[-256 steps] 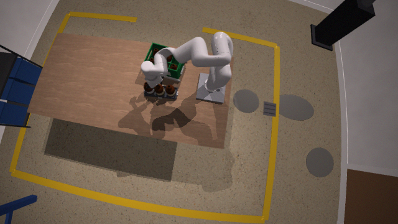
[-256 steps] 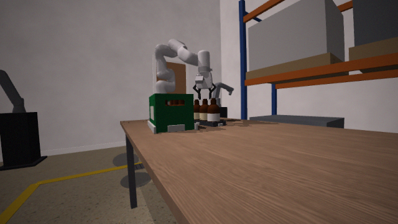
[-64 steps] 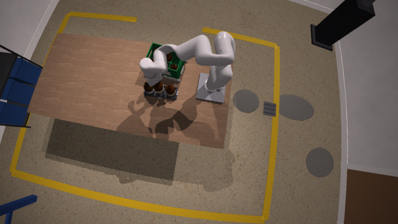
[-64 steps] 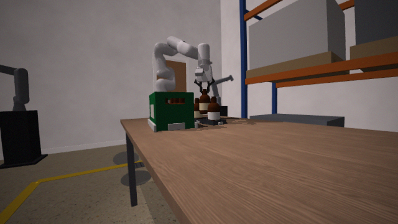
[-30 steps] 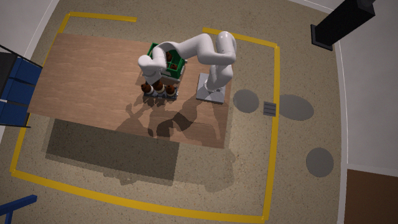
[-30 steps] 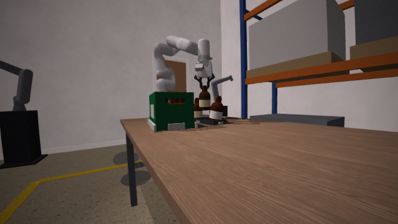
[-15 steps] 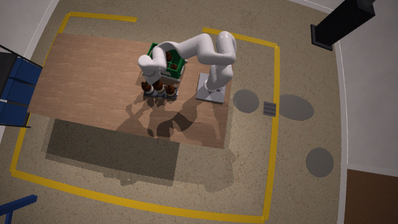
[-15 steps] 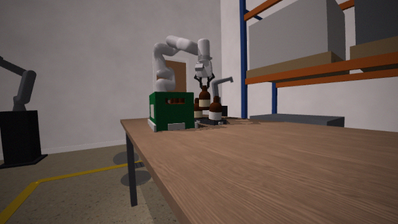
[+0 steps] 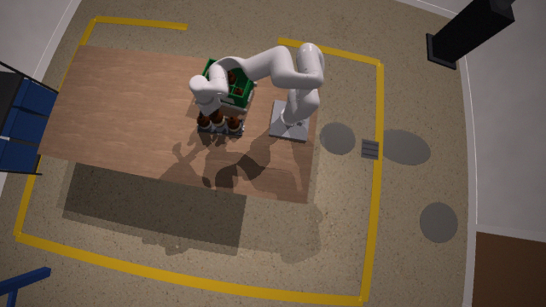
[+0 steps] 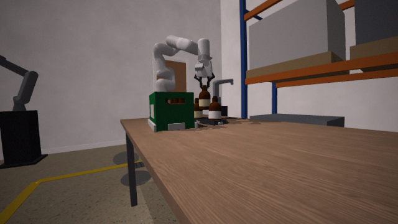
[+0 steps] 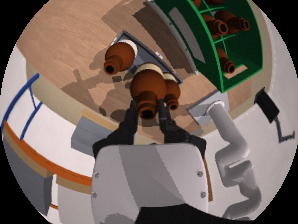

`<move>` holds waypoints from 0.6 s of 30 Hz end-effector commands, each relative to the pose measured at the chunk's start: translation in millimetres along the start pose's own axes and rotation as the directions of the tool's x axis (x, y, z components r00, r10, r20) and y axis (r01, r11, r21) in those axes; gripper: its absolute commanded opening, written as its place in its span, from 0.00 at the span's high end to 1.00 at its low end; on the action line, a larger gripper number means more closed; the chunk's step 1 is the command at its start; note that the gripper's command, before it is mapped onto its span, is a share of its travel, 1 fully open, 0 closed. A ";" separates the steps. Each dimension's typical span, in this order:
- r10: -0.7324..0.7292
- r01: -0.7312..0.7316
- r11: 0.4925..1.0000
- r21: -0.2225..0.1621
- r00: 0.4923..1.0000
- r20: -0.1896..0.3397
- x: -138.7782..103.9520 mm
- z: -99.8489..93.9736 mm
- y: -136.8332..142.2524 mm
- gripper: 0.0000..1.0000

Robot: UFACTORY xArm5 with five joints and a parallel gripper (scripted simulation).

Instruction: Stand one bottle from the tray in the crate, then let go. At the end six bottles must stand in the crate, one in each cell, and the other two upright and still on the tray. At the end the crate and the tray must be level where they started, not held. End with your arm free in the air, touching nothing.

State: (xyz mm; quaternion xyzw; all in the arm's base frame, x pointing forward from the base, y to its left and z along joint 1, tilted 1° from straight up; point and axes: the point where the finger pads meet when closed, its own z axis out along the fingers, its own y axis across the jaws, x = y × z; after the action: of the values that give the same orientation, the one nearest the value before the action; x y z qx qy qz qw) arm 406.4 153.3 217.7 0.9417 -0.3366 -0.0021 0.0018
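Note:
My gripper [image 10: 204,83] [image 11: 147,106] is shut on the neck of a brown bottle [image 10: 204,99] [image 11: 148,87] with a pale label. It holds the bottle upright, lifted a little above the dark tray [image 10: 214,122] [image 9: 222,130]. Two more brown bottles stand on the tray: one [image 10: 214,110] [image 11: 120,58] nearer the front, one [image 10: 196,111] partly hidden behind the crate. In the overhead view my arm covers much of the crate.
The crate and the tray stand on a wooden table [image 9: 107,107] [image 10: 249,155]. My arm's grey base plate [image 9: 290,125] sits at the table's edge next to the tray. A blue and orange shelf rack [image 10: 280,74] with boxes stands beyond the table.

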 end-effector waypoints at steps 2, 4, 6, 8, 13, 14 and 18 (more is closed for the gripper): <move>0.000 0.000 1.000 0.004 1.000 -0.002 0.4 -4.1 -0.9 1.00; 0.000 0.000 1.000 0.004 1.000 -0.002 0.3 -5.6 -0.9 1.00; 0.000 0.000 1.000 0.004 1.000 -0.002 0.3 -7.3 -0.8 1.00; 0.000 0.000 1.000 0.004 1.000 -0.002 0.2 -8.2 -0.8 1.00; 0.000 0.000 1.000 0.004 1.000 -0.002 0.2 -12.4 -0.9 1.00; 0.000 0.000 1.000 0.004 1.000 -0.002 0.1 -13.5 -0.9 1.00; 0.000 0.000 1.000 0.004 1.000 -0.002 0.0 -18.3 -0.9 1.00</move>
State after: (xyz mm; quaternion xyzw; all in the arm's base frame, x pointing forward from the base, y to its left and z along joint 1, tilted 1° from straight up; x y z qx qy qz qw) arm 406.2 153.6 230.5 0.9417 -0.3365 -0.0021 0.0018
